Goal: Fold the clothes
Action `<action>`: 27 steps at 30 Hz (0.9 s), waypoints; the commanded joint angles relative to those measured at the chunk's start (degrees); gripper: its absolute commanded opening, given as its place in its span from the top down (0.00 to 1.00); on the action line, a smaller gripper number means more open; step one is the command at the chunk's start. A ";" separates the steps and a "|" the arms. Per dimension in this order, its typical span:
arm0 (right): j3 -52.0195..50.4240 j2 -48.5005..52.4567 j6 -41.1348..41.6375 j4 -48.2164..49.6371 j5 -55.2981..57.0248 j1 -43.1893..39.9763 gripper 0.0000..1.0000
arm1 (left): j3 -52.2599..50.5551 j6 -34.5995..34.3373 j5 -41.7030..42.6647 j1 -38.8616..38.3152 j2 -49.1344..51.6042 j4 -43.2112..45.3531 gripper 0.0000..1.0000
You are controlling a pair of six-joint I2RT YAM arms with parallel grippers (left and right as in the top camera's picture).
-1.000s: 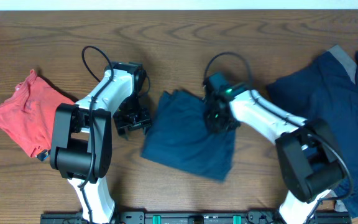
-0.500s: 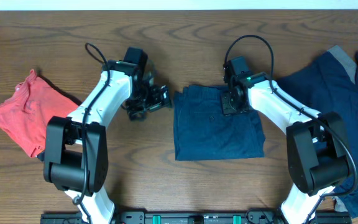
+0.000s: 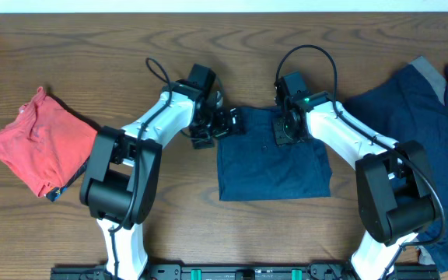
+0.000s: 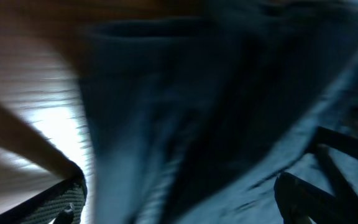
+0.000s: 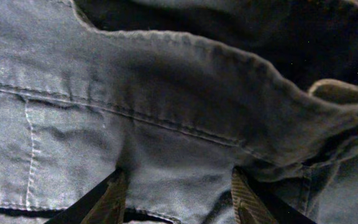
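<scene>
A folded dark navy garment [image 3: 271, 159] lies flat as a rough square at the table's middle. My left gripper [image 3: 224, 127] is at its top left corner. In the blurred left wrist view its fingers [image 4: 185, 202] are wide apart with navy cloth [image 4: 185, 112] between them. My right gripper [image 3: 285, 130] rests on the garment's top edge. Its fingers [image 5: 179, 199] are apart over the navy cloth [image 5: 166, 93], near a seam and a folded hem. A coral-red garment [image 3: 41, 148] lies crumpled at the far left.
A pile of navy clothes with grey trim [image 3: 414, 132] covers the right side of the wooden table [image 3: 169, 202] and runs down to its front right corner. Both arms' bases stand at the front edge.
The navy garment went from a skewed heap to a flat square. My left gripper moved right from the bare table to its top left corner. My right gripper has stayed at the top edge.
</scene>
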 commanded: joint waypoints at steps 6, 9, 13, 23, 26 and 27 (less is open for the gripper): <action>0.76 0.87 -0.57 -0.68 -0.07 0.57 0.47 | -0.28 0.46 6.08 -2.99 2.95 6.51 0.51; 1.62 0.11 -1.27 -2.64 -0.07 0.44 0.46 | -0.28 0.85 6.03 -1.86 1.81 7.85 0.75; 4.90 -3.41 -1.44 -7.48 -0.02 -0.98 0.46 | -0.28 3.76 3.89 2.56 -1.20 6.75 0.94; 6.99 -17.00 -2.14 -10.14 0.15 -5.77 0.35 | -0.28 9.97 -7.63 24.17 -17.22 -0.59 0.94; 6.99 -18.36 -2.51 -11.13 0.15 -5.97 0.34 | -0.28 11.47 -8.20 32.11 -22.38 -1.31 0.94; 6.99 -18.40 -2.51 -11.41 0.13 -5.97 0.35 | -0.28 11.82 -9.14 34.91 -23.82 -1.36 0.94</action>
